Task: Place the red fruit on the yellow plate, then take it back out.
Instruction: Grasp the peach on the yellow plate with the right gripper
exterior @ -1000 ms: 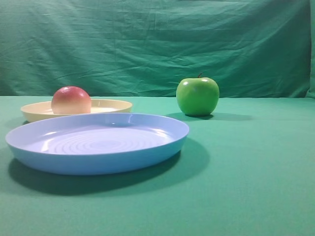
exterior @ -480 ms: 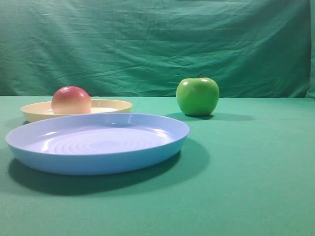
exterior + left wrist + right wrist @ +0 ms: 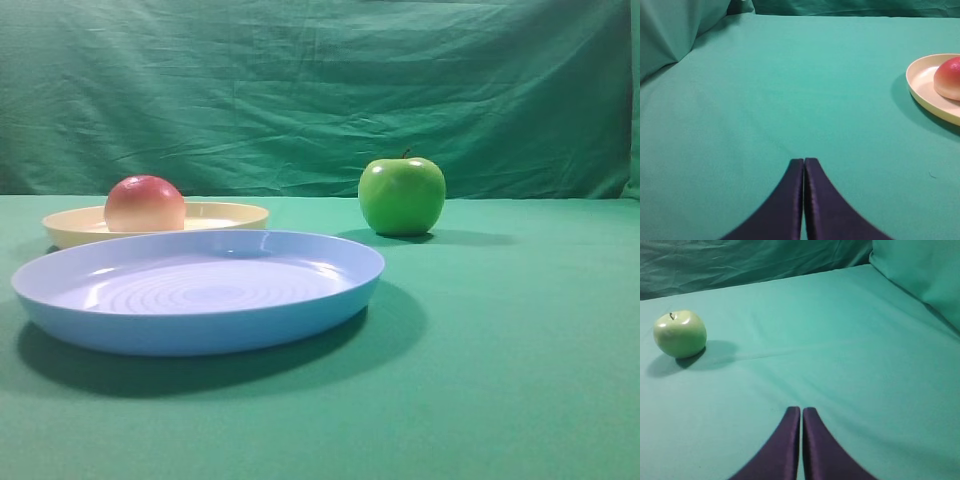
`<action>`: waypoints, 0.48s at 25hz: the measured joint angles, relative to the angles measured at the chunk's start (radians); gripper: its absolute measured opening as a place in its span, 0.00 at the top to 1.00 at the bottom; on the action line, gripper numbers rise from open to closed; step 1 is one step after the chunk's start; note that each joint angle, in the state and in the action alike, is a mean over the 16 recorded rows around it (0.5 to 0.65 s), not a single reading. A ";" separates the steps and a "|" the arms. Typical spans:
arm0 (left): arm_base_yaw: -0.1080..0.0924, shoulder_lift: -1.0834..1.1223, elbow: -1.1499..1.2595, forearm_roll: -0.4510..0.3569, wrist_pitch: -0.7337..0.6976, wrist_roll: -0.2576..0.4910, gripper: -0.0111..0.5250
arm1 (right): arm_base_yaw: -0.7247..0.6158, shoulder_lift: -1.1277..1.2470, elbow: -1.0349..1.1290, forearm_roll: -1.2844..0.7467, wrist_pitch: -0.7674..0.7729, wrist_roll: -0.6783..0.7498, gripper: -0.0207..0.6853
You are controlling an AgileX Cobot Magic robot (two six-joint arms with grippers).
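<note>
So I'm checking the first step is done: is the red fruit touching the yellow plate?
Touching. In the left wrist view the red fruit sits inside the yellow plate, resting on its floor; the exterior high view agrees.

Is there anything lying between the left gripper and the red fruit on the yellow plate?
Nothing visible. In the left wrist view only bare green cloth lies between the left gripper, jaws shut, and the red fruit sitting on the yellow plate off to its right.
</note>
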State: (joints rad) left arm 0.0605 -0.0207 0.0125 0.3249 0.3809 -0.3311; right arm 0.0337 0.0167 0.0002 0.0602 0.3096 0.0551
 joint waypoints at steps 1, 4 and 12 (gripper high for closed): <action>0.000 0.000 0.000 0.000 0.000 0.000 0.98 | 0.001 0.011 -0.013 0.003 -0.007 0.000 0.97; 0.000 0.000 0.000 0.000 0.000 0.000 0.98 | 0.008 0.056 -0.069 0.011 -0.019 0.000 0.97; 0.000 0.000 0.000 0.000 0.000 0.000 0.98 | 0.069 0.262 -0.347 0.023 0.084 -0.021 0.97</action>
State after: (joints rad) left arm 0.0605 -0.0207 0.0125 0.3249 0.3809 -0.3311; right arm 0.1030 0.2785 -0.3469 0.0835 0.3936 0.0340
